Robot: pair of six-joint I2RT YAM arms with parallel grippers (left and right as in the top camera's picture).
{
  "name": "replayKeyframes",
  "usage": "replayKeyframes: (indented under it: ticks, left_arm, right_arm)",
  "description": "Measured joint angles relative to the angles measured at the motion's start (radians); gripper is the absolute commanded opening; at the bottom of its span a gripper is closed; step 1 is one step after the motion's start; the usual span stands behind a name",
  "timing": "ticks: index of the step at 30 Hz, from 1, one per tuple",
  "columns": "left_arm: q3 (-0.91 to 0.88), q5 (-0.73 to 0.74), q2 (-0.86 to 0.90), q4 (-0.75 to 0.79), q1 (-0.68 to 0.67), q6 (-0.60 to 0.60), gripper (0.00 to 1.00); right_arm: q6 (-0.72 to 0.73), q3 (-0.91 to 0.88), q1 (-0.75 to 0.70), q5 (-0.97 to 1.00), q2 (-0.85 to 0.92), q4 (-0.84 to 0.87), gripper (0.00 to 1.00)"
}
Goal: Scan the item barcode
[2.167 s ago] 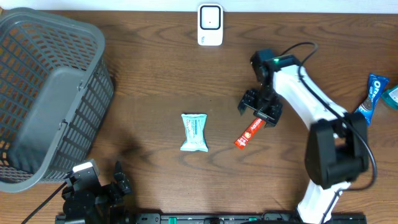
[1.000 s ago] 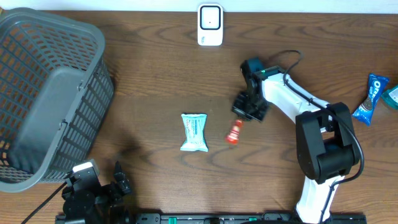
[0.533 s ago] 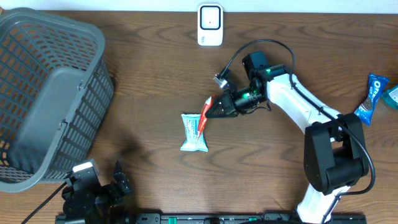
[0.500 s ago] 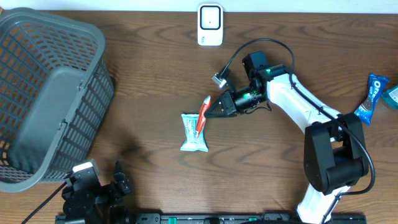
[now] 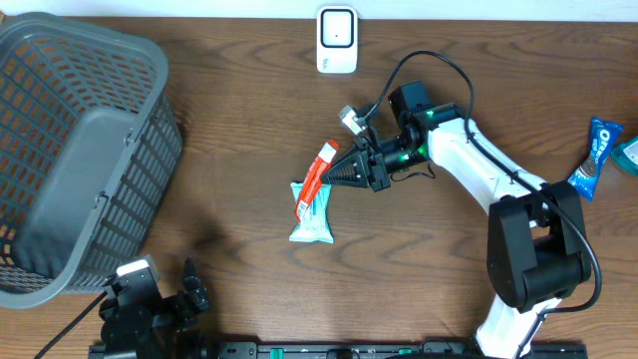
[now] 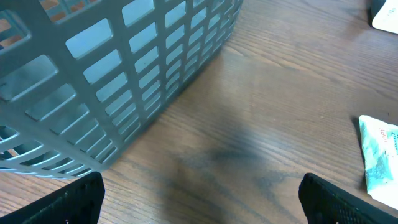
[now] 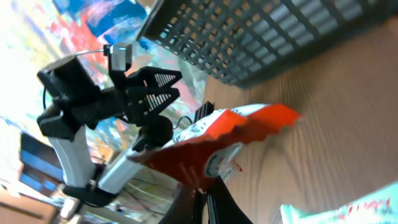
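Basket (image 5: 80, 150) fills the upper left, out of play. Left gripper (image 5: 194, 287), lower left, gapes wide and holds nothing. Scanner (image 5: 337, 40) sits top centre. Below it, mid-frame, the right gripper (image 5: 347, 172) is pinched tight on the middle of the red sachet (image 5: 317, 179), lifted over the teal packet (image 5: 311, 214). Best now: turn the sachet's barcode side squarely toward the scanner window, flat and steady.

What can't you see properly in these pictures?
- Barcode on the red packet: too small in the overhead view, blurred in the right wrist view.
- Light blue packet: cut off by the right edge of the left wrist view.
- Left end effector: only its finger ends show at the left wrist view's bottom edge.
- Teal thing: cut off by the overhead view's right edge.
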Motion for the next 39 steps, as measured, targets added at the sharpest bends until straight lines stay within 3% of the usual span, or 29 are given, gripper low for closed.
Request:
replayKeyframes:
  ticks: [7,21,33,34,36,38,39]
  left_arm:
    - [0.0,0.0,0.0,0.0,0.0,0.0,1.0]
    - [0.0,0.0,0.0,0.0,0.0,0.0,1.0]
    - [0.0,0.0,0.0,0.0,0.0,0.0,1.0]
    - [0.0,0.0,0.0,0.0,0.0,0.0,1.0]
    - [0.0,0.0,0.0,0.0,0.0,0.0,1.0]
    - [0.0,0.0,0.0,0.0,0.0,0.0,1.0]
    - [0.0,0.0,0.0,0.0,0.0,0.0,1.0]
  right_arm:
    - [-0.041,0.0,0.0,0.019,0.0,0.0,0.01]
    - [0.173,-0.007,0.011,0.533,0.0,-0.01,0.01]
    - [0.544,-0.022,0.014,1.146,0.0,-0.064,0.01]
    - [0.568,-0.022,0.014,1.188,0.0,-0.072,0.04]
    - [0.613,-0.023,0.014,1.251,0.0,-0.083,0.25]
    - [0.647,-0.023,0.014,1.298,0.0,-0.079,0.55]
    - [0.652,-0.023,0.014,1.307,0.0,-0.077,0.62]
